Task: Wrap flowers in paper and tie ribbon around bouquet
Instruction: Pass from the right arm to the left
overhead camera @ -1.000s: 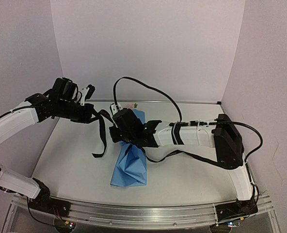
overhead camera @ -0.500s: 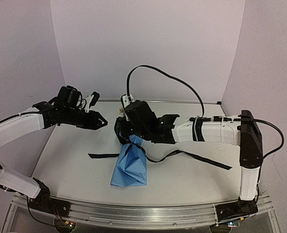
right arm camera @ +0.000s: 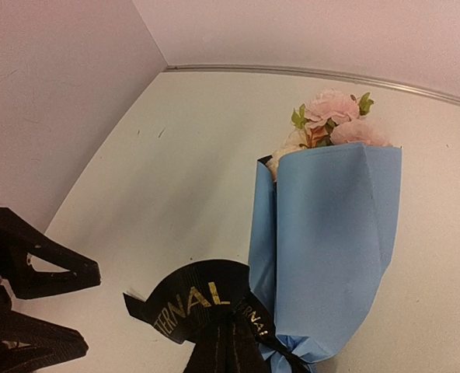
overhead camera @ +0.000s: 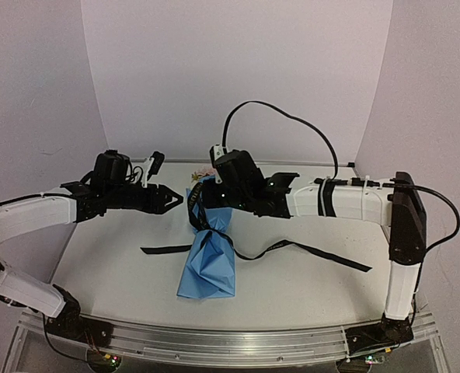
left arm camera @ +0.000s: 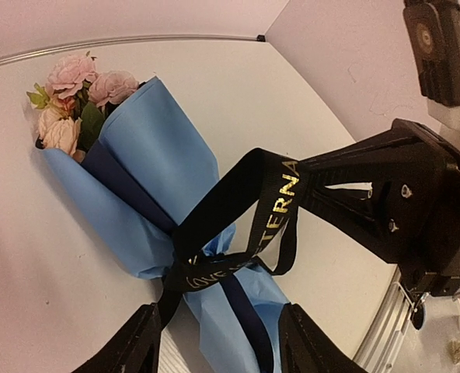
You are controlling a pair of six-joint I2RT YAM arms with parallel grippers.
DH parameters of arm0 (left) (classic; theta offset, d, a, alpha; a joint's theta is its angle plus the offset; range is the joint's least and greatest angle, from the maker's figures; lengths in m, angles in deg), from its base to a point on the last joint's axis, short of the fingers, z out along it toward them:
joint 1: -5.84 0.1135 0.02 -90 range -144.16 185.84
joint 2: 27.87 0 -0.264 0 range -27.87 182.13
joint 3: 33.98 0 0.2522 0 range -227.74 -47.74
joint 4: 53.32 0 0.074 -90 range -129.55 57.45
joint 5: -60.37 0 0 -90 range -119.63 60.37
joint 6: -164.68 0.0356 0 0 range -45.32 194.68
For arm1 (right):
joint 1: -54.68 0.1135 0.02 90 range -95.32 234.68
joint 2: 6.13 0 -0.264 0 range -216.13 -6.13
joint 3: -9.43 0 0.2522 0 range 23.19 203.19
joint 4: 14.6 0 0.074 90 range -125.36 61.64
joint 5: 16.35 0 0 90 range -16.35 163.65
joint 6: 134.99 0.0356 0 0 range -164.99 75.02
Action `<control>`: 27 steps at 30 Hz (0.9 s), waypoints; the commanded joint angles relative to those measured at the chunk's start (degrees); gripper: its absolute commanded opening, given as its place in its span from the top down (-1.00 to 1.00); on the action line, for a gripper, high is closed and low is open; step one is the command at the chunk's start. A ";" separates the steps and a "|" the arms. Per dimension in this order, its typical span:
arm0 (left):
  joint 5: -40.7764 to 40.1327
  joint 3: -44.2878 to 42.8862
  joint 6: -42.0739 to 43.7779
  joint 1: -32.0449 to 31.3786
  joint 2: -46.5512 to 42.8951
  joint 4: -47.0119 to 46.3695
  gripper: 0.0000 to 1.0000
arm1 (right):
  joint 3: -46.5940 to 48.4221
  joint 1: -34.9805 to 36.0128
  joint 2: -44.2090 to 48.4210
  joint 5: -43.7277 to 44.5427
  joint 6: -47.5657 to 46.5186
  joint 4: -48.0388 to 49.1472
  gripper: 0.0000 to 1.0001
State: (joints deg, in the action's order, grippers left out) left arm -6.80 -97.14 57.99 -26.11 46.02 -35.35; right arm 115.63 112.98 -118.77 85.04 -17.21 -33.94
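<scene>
Two grippers faced each other across the bouquet (overhead camera: 209,264), which lay flat on the table (overhead camera: 113,256) with its long axis running from the near edge toward the back wall, flowers (left arm camera: 71,74) poking out at the far end and the blue paper (right arm camera: 331,233) flaring at the near end. The ribbon (left arm camera: 273,198) was cinched around the narrow waist of the bundle, and what a tangle it made: one tail trailed off left across the table, the other ran well out to the right, and a loop with gold lettering rose up off the knot. That loop was in the right gripper (left arm camera: 306,180), whose fingers were pinched closed on it, holding it just above the bouquet's upper half. The left gripper (overhead camera: 177,200) hung just beside the bouquet on its left, fingers spread wide with nothing between them, tips aimed straight at the wrapped flowers and the raised loop. Seen from its own wrist camera, the waist knot sat dead ahead between the two open fingers. By my reckoning the tie was not finished, and the left arm was the one placed for the next grab, since both the loop and the left tail lay on its side
</scene>
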 commanded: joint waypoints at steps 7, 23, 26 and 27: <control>-5.16 -2.05 -2.55 -3.26 7.52 -9.96 -0.12 | 0.19 -2.83 4.77 -7.28 8.88 -2.72 1.00; -5.68 -10.80 -0.31 -6.26 16.96 -8.46 0.12 | -0.67 -6.04 5.31 -12.39 16.47 -3.37 1.00; -7.33 -11.10 -0.18 -7.52 17.16 -7.79 0.09 | -0.44 -6.36 5.10 -12.36 17.41 -4.26 1.00; -8.25 -11.22 -0.14 -8.16 17.26 -7.70 0.09 | -0.34 -6.47 5.00 -12.35 17.77 -4.56 1.00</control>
State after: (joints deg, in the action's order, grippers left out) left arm -12.08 -105.56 56.77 -32.40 63.20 -42.70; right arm 115.00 106.92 -115.55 73.47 -1.54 -37.25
